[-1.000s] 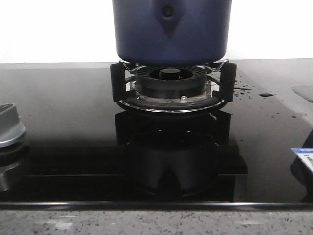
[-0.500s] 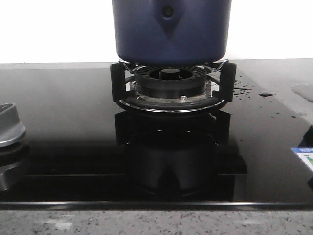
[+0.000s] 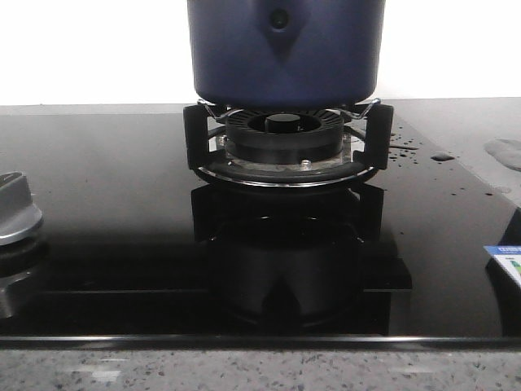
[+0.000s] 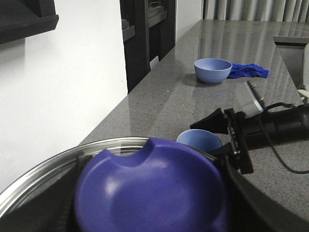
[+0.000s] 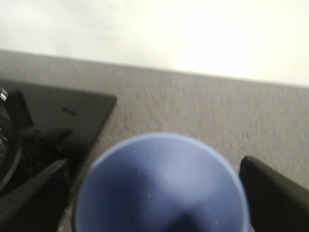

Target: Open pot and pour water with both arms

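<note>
The pot (image 3: 285,53) sat on the black burner (image 3: 283,142) of a glossy hob (image 3: 114,212), its rivet and pointed handle mount facing the front camera. What it held could not be seen from there. Water drops (image 3: 404,147) lay on the glass right of the burner, and a knob (image 3: 16,209) stood at the left edge.

Only the left wrist view showed the lid (image 4: 67,162): a glass disc with a steel rim and a purple knob (image 4: 149,188) that filled the foreground. The left gripper's jaws were a dark blur on both sides of the knob, so I cannot tell their state. Beyond the lid, the right gripper (image 4: 217,137) flanked a blue cup (image 4: 199,140); a blue bowl (image 4: 212,70) and cloth (image 4: 248,71) lay farther along the counter (image 4: 164,101).

The right wrist view looked into that cup (image 5: 161,186), blurred and seemingly empty, between wide-spread fingers (image 5: 273,193); whether they gripped it I cannot tell.
</note>
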`<state>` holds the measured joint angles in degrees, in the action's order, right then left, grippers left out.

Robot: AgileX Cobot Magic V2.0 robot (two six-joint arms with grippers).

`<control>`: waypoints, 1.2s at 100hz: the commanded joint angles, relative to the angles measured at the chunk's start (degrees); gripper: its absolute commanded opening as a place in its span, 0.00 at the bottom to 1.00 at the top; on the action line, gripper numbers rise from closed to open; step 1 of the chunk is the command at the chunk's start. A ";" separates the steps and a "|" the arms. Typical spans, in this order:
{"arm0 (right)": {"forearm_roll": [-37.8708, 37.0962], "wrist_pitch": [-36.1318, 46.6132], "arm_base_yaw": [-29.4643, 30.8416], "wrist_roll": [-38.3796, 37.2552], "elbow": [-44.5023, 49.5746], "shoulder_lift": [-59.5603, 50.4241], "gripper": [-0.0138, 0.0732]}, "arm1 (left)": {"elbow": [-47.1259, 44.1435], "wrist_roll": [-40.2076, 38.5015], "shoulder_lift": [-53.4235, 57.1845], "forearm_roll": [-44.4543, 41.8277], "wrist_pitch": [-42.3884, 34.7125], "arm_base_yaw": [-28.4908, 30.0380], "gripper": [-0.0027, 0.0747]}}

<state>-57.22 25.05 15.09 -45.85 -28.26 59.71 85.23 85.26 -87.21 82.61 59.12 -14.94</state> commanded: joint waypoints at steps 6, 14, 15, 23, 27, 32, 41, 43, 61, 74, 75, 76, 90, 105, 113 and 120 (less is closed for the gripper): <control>1.09 4.39 0.37 -0.19 -1.74 -5.26 0.89 | 1.77 0.35 -0.34 7.39 -1.38 -0.44 0.39; 1.09 4.00 0.37 -0.19 -1.74 -7.82 0.89 | 1.77 1.46 -2.14 10.05 -1.46 -0.44 0.39; 1.09 3.86 0.37 -0.19 -1.74 -8.02 0.89 | 1.77 1.74 -2.49 10.63 -1.46 -0.44 0.39; 1.09 3.36 0.37 -0.19 -1.74 -10.52 0.89 | 1.77 4.19 -4.30 12.62 -1.46 -1.05 0.39; 1.09 3.03 0.37 -0.19 -1.74 -11.64 0.89 | 1.77 5.28 -5.30 12.77 -1.61 -1.74 0.39; 1.09 2.76 0.23 -0.19 -1.74 -13.30 0.88 | 1.77 6.42 -6.42 12.77 -1.88 -2.75 0.39; 1.09 2.63 -0.30 -0.19 -1.74 -15.54 0.79 | 1.77 6.79 -8.38 12.77 -2.76 -4.61 0.39; 1.09 2.63 -0.44 -0.19 -1.74 -16.04 0.75 | 1.77 7.07 -8.82 12.77 -3.03 -5.02 0.39; 1.09 1.36 -2.11 -0.19 -1.74 -19.38 0.26 | 1.77 9.61 -11.41 12.89 -5.99 -6.96 0.39; 1.09 0.54 -2.48 -0.28 -1.74 -21.14 0.08 | 1.77 9.61 -12.22 13.62 -8.50 -7.12 0.39; 1.09 0.54 -2.48 -0.28 -1.74 -21.31 0.08 | 1.77 9.61 -12.22 13.62 -8.64 -7.12 0.39; 1.09 0.44 -2.48 -0.28 -1.74 -21.32 0.08 | 1.77 9.61 -12.22 13.51 -8.95 -7.12 0.39; 1.09 0.18 -2.48 -0.28 -1.74 -22.24 0.08 | 1.77 9.61 -12.22 13.51 -9.53 -7.12 0.39; 1.09 -0.17 -2.48 -0.28 -1.74 -22.24 0.08 | 1.77 9.61 -12.22 13.51 -8.53 -7.12 0.39; 1.09 -0.30 -2.48 -0.28 -1.74 -22.24 0.08 | 1.77 9.61 -12.22 13.51 -7.83 -7.12 0.39; 1.09 -0.30 -2.48 -0.28 -1.74 -22.24 0.08 | 1.77 9.61 -12.22 13.51 -8.01 -7.33 0.39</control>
<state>-57.22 23.07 12.68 -46.20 -28.26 37.69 85.12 94.72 -102.58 90.63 48.95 -21.74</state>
